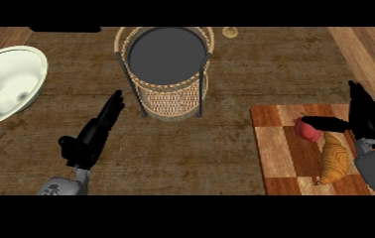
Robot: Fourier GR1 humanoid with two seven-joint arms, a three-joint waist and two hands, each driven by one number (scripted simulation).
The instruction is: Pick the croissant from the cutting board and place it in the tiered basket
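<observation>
At the far left edge sits a smooth, glossy cream-white bowl [16, 78], only partly in view, its pale hollow shaded toward the bottom. Beside it, on the dark brown mottled desk [190, 152], the black left hand [92, 133] rises from its grey forearm with fingers straight and pressed together, pointing up and to the right, holding nothing.

In the upper middle stands the woven wicker tiered basket [170, 102] on thin dark metal legs. Its upper tier is a round, flat, dark grey tray ringed by tan weave, and only that matte surface shows in it. A lower woven tier peeks out beneath. Just to the right of its rim lies a small round golden object [230, 32], too small to identify.

At the right is the checkered wooden cutting board [275, 148], in light and reddish-brown squares. On it lie a round red fruit [307, 129], possibly an apple, and just below it the golden-brown ridged croissant [336, 160], long and tapered. The black right hand [360, 113] hangs at the board's right edge, fingers spread, thumb stretched toward the fruit. It grips nothing.
</observation>
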